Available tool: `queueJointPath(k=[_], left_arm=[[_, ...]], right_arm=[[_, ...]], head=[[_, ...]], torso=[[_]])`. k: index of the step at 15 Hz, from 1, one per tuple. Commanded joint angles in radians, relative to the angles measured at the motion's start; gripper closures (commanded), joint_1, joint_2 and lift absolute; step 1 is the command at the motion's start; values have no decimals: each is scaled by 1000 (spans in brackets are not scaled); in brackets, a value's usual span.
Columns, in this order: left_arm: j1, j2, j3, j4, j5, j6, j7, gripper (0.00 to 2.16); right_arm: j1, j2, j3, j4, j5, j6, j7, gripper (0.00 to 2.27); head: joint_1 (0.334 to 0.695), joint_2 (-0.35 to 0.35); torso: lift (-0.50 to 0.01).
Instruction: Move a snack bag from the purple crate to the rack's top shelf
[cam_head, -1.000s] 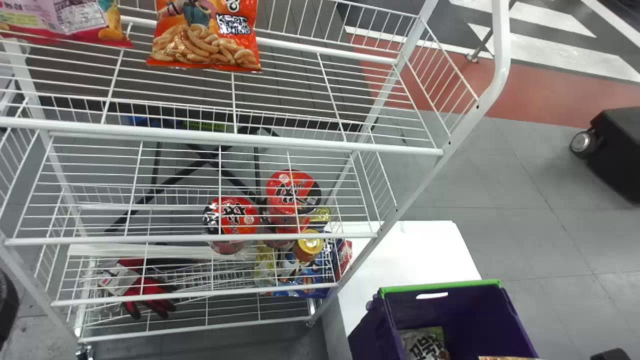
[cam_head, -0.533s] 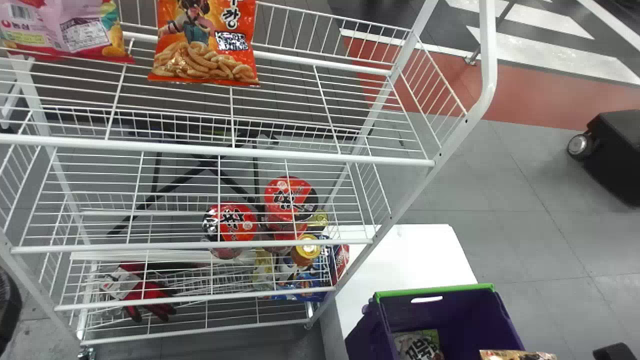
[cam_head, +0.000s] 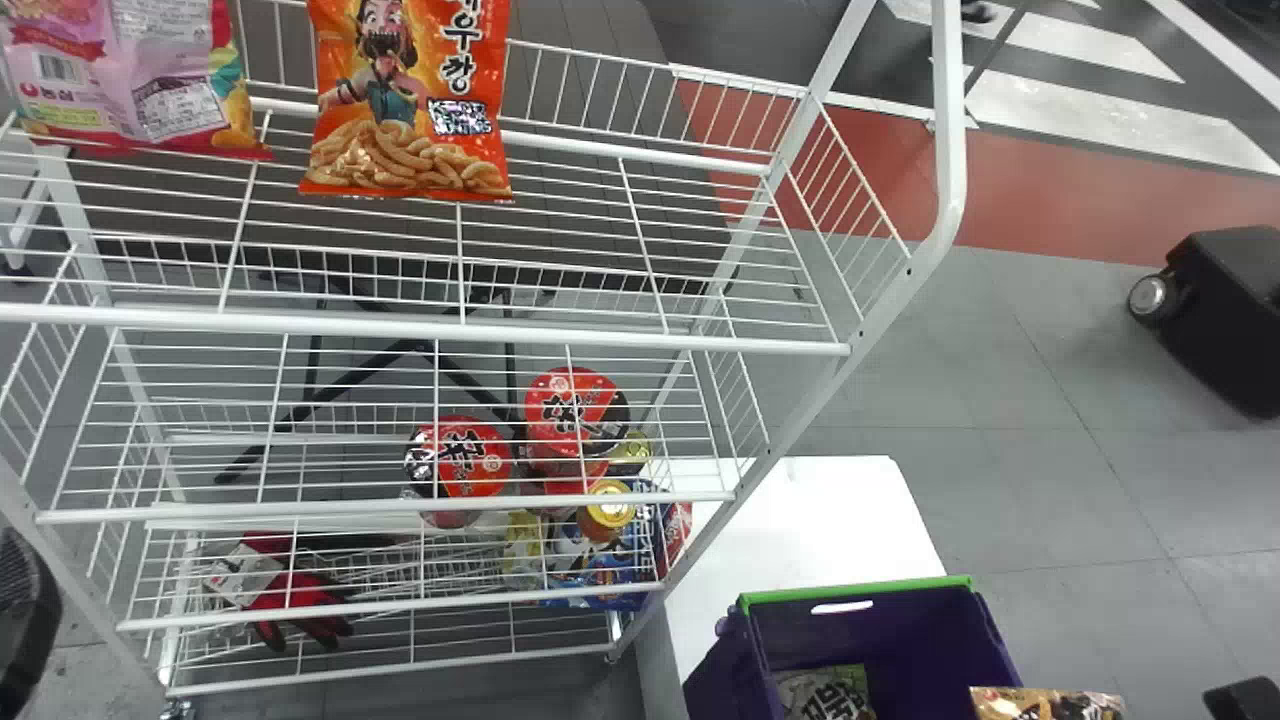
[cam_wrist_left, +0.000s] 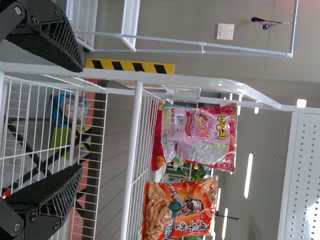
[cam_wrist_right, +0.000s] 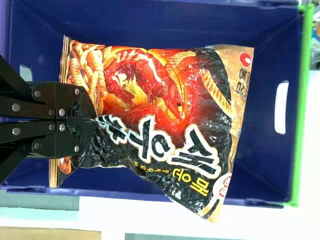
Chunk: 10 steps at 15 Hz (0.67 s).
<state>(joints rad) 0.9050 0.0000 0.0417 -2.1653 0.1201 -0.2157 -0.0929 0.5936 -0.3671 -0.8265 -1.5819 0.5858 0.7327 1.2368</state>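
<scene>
Black parts of my right arm (cam_head: 1243, 697) and left arm (cam_head: 25, 620) stand at the head view's lower edges. In the right wrist view, my right gripper (cam_wrist_right: 95, 120) is shut on one end of the orange-black snack bag (cam_wrist_right: 165, 110). That bag overlaps the rim of the purple crate (cam_wrist_right: 270, 165), held over it; its top edge (cam_head: 1045, 704) peeks up in the head view. Another bag (cam_head: 825, 695) lies inside the crate (cam_head: 900, 630). My left gripper (cam_wrist_left: 80, 117) is open and empty before the rack's top shelf (cam_head: 560, 210).
A pink bag (cam_head: 130, 75) and an orange bag (cam_head: 410, 110) stand on the top shelf's left and middle. Red noodle cups (cam_head: 575, 410) and gloves (cam_head: 285, 595) sit lower down. The rack's right post (cam_head: 800, 425) rises between shelf and crate. A white table (cam_head: 800, 520) adjoins the crate.
In the head view the rack's upper part has come lower, showing more of the top shelf's bags. The held bag has shifted up against the crate, together with the right arm.
</scene>
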Motion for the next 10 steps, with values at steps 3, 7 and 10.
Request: queueJointPath(k=[3,7,10], left_arm=[[0,-3,-9,-2,-5,0,4,137],[3,-3,-9,-4,-5,-9,4,137],[3,-3,-11,-5,-5,-9,4,137]], right_arm=[[0,-1,-10,-12,-3,0,3,1528],[0,2,-31,-13,-21,-28,0,1528],[0,5,-42,-15,-29,-34,0,1528]], head=[[695,-350],[695,-350],[695,-350]], torso=[[-122],[-106],[-94]])
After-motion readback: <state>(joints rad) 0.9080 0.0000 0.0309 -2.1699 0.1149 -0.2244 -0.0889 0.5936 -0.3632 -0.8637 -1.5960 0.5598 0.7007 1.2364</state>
